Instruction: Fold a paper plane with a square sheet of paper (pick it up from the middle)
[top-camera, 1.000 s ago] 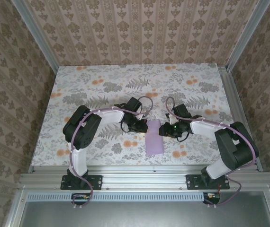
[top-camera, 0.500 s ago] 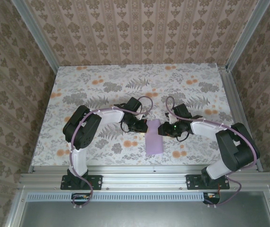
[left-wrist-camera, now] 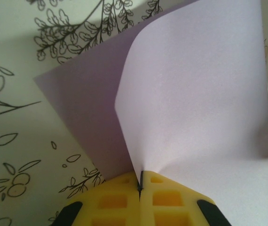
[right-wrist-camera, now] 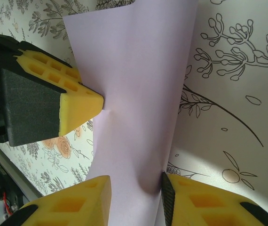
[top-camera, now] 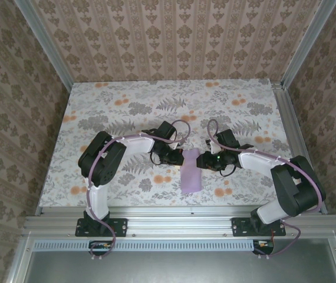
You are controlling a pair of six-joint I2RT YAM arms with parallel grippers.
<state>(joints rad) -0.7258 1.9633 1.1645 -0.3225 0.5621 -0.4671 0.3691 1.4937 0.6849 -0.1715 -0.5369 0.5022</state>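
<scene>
The square sheet of paper (top-camera: 190, 172), pale lilac, lies lengthwise on the floral table between both arms, and its far end is lifted and curled. My left gripper (top-camera: 177, 158) is shut on the sheet's left edge; the paper (left-wrist-camera: 195, 94) bows up from the pinch between its yellow fingers (left-wrist-camera: 110, 202). My right gripper (right-wrist-camera: 134, 193) is open, its fingers standing either side of the curled sheet (right-wrist-camera: 134, 70), the right finger (right-wrist-camera: 195, 202) touching its edge. The left gripper's fingers (right-wrist-camera: 73, 99) press the sheet's far side in the right wrist view. The paper plane is out of view.
The floral table (top-camera: 127, 100) is bounded by aluminium rails (top-camera: 180, 221) at the near edge and patterned walls on the other sides. Both arms bend inward, their wrists close together at mid-table.
The right gripper has edged slightly to the left against the sheet. The left gripper keeps its hold and has not moved.
</scene>
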